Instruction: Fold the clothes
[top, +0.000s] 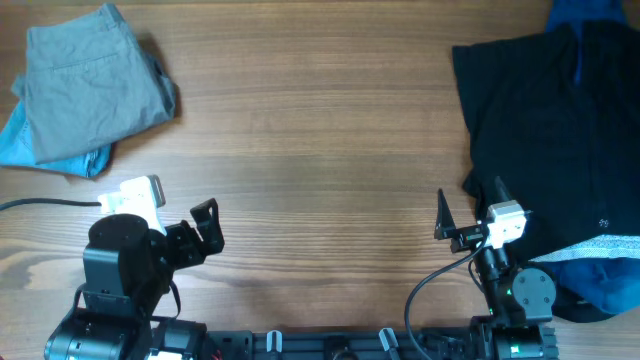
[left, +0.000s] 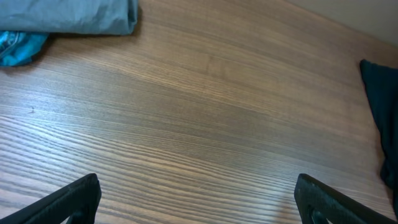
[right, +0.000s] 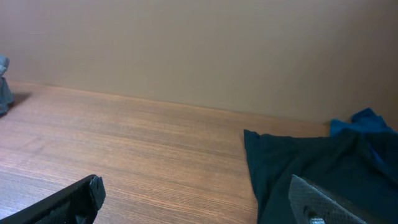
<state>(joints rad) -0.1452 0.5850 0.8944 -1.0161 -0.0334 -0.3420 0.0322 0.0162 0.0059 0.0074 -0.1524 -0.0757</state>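
While both arms are waiting along the bottom edge of the overhead frame, neither is holding anything. The left claw (top: 206, 226) is hanging spread at lower left, and its wrist view is showing its fingers (left: 78, 198) wide apart over bare worktop (left: 205, 112). The right claw (top: 469, 206) is also spread at lower right, with its fingers (right: 68, 202) wide apart and nothing between them.

Just beside the right claw, the dark garment (top: 545, 130) is lying unfolded and rumpled along the right side of the frame, its left edge nearly touching that claw. Blue cloth (top: 600, 285) is peeking out beneath it at lower right, and more blue is showing at the top right corner. I cannot tell whether these are one piece or two.

Farthest away, at upper left, the grey shorts (top: 90, 85) are sitting folded on a pale blue cloth (top: 20, 140), so that pile is looking finished.

The step in hand is probably starting on the dark garment. To do it well, the right claw should be going for the near left corner, pinching the dark fabric alone so that the blue cloth is not coming along. It should then be dragging the garment toward the open middle of the frame. There the left claw should be taking the opposite corner, and the two should be pulling the fabric taut and flat before making any crease, since wrinkles folded in now are likely to spoil the result.
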